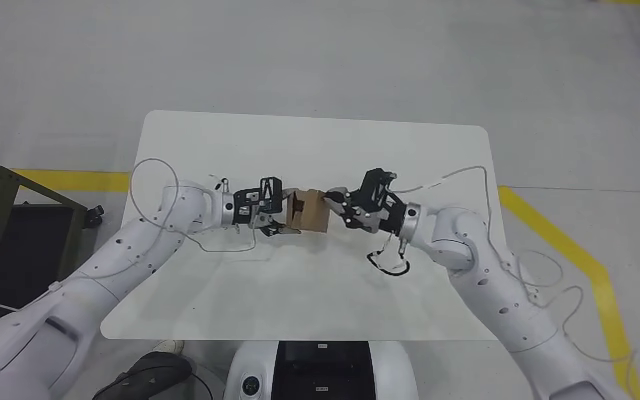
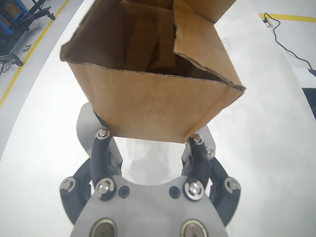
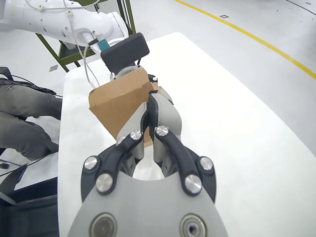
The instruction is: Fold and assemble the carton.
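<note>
The carton [image 1: 308,211] is at the middle of the table [image 1: 420,150], between both grippers. The left gripper [image 1: 282,212] is at its 9 o'clock, with its fingers spread to the carton's width. The carton is wedged between them and touches both, so it grips the carton. The right gripper [image 1: 337,204] is at the carton's 3 o'clock. Its fingers [image 3: 158,109] are pinched almost together on the edge of a carton wall. The carton's underside is clear of the tabletop.

Bare tabletop runs from the carton toward 12 o'clock as far as the far edge, and toward 6 o'clock as far as the near edge. All four table edges are well apart from the carton. The arms take up the room at 9 and 3 o'clock. A black cable [image 1: 385,262] loops near the right arm, at the carton's 4 o'clock.

The carton's end facing the left wrist is open, and its corrugated rim is bare and skewed out of square. A flap [image 2: 195,43] leans inward from one side wall. Deeper in, overlapping cardboard flaps close the far end.
</note>
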`<action>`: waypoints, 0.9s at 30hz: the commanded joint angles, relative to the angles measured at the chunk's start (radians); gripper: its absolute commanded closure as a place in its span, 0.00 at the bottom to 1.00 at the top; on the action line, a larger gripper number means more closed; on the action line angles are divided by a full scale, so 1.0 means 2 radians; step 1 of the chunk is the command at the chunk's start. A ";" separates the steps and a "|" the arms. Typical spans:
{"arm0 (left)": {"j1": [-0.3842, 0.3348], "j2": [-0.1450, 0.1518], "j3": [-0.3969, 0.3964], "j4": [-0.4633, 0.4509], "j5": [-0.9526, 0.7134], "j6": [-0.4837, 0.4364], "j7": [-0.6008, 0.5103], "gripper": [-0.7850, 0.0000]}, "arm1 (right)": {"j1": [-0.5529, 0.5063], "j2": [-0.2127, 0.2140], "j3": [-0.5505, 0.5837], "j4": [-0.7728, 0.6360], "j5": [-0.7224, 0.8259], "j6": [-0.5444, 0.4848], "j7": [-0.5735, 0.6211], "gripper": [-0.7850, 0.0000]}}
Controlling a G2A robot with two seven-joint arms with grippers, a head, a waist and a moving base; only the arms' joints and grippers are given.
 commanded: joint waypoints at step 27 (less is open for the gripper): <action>0.015 -0.010 -0.027 0.002 0.032 -0.014 0.002 0.42 | 0.054 -0.020 -0.052 0.043 0.028 -0.005 0.055 1.00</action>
